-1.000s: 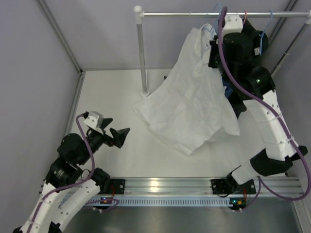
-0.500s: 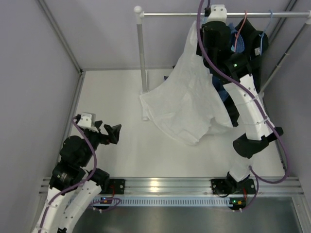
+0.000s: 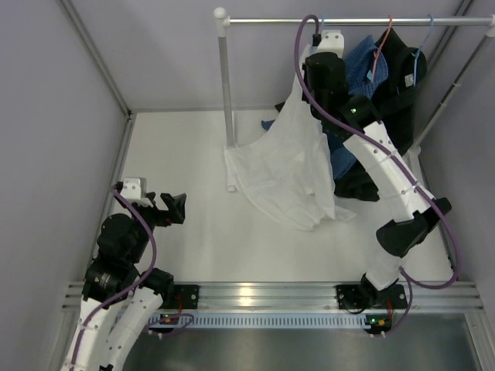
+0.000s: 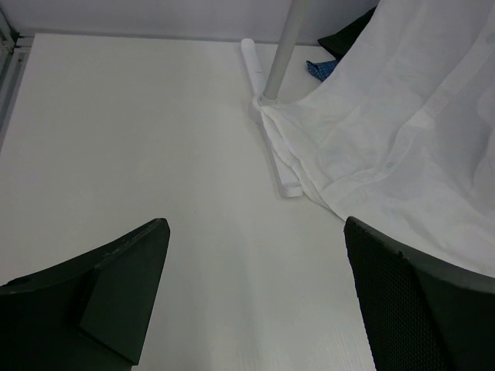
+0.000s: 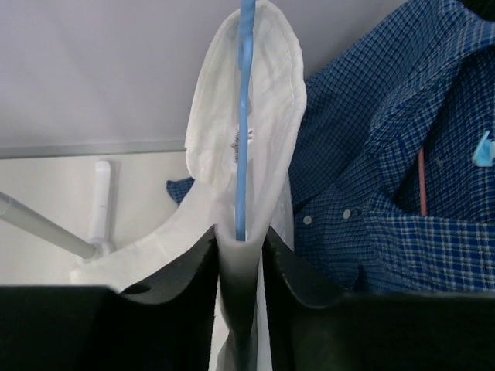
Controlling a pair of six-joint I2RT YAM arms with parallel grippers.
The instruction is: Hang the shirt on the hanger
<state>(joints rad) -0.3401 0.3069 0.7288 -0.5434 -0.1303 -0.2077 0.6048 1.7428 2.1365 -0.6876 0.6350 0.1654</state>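
The shirt (image 5: 271,100) is being held up under the rail (image 3: 348,22), its collar standing open at the top. The hanger (image 5: 244,116) is being shown in the right wrist view as a thin blue wire running down through the collar, just in front of a small label. Cloth and wire are being released just below the collar by the right gripper (image 5: 240,255), whose fingers are being opened, with only the shirt and the wire between them. From there the shirt is being draped down and to the left, and its lower part is being spread on the table (image 3: 178,154) against the foot of the post (image 3: 226,85). Just beside the collar, a blue checked shirt (image 5: 387,154) is being carried on a red hanger (image 3: 379,58), with a black garment (image 3: 398,77) beyond it. Well apart, near the front left, the left gripper (image 4: 255,228) is being held over bare table with its fingers wide apart, touching nothing.
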